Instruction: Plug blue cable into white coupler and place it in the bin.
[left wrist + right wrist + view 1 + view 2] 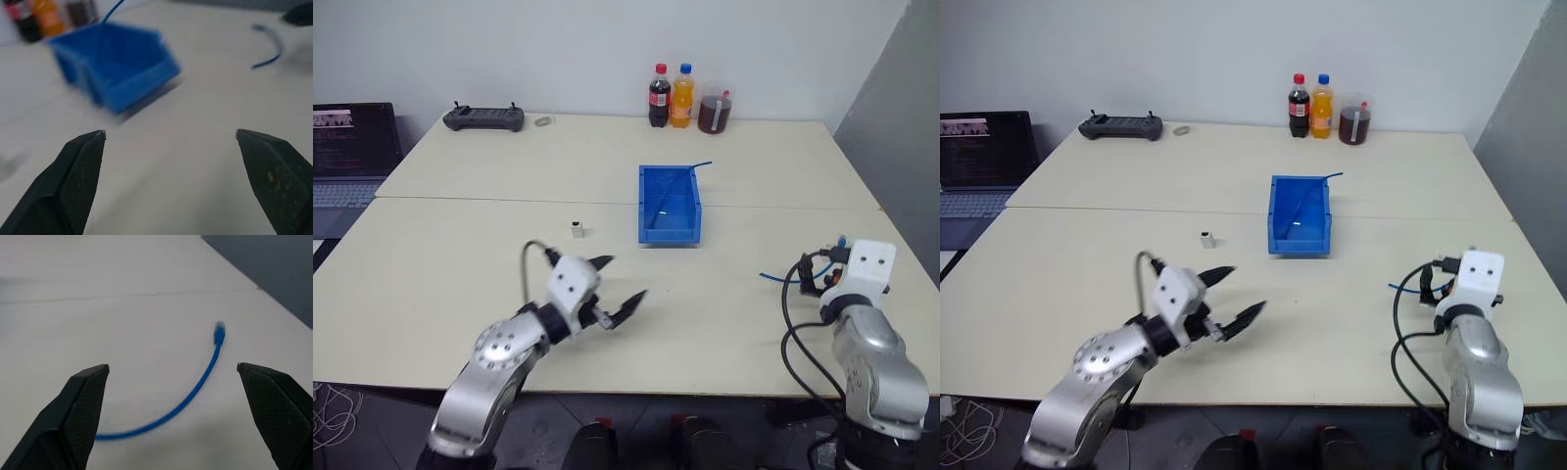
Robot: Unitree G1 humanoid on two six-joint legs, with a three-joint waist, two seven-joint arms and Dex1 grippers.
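The blue cable [198, 387] lies in a curve on the table at the right, its plug end [219, 333] farthest from my right gripper [171, 367]. That gripper is open and empty, hovering just short of the cable [773, 277]. The white coupler [578, 229] stands alone on the table left of the bin [670, 204], an open blue box at mid-table. My left gripper [626, 276] is open and empty above the near table, pointing right toward the bin [112, 63], with the coupler some way beyond it.
A thin dark-blue wire [700, 164] sticks out of the bin's far right corner. Two bottles [670, 96] and a cup of dark drink [714, 113] stand at the far edge. A black controller [483, 117] and a laptop [352, 152] are at the far left.
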